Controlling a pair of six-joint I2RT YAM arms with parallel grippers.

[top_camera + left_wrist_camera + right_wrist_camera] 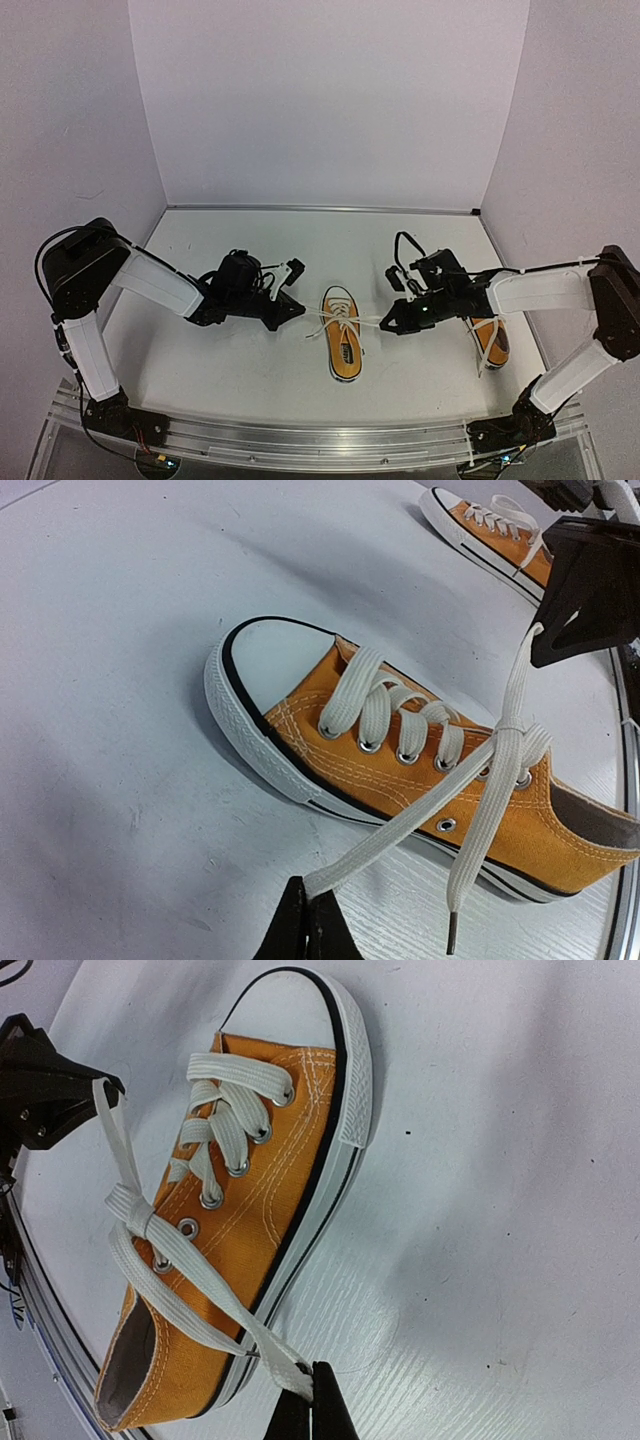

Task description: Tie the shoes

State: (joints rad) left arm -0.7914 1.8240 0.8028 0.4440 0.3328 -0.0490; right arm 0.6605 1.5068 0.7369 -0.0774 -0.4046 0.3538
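An orange sneaker (343, 335) with a white toe cap lies in the middle of the table, toe pointing away from me. Its white laces are tied in a bow over the tongue. My left gripper (296, 310) is shut on one loop (400, 818) and holds it taut out to the shoe's left; its tips (307, 900) pinch the lace. My right gripper (386, 326) is shut on the other loop (285, 1365), taut out to the right, also pinched at the tips (312, 1385). The second orange sneaker (488, 340) lies at the right, partly under my right arm.
A loose lace end with a dark tip (452, 930) hangs beside the middle shoe's sole. The second shoe's laces (484, 352) trail off its side. White walls close the table at the back and sides; a metal rail (320, 440) runs along the near edge.
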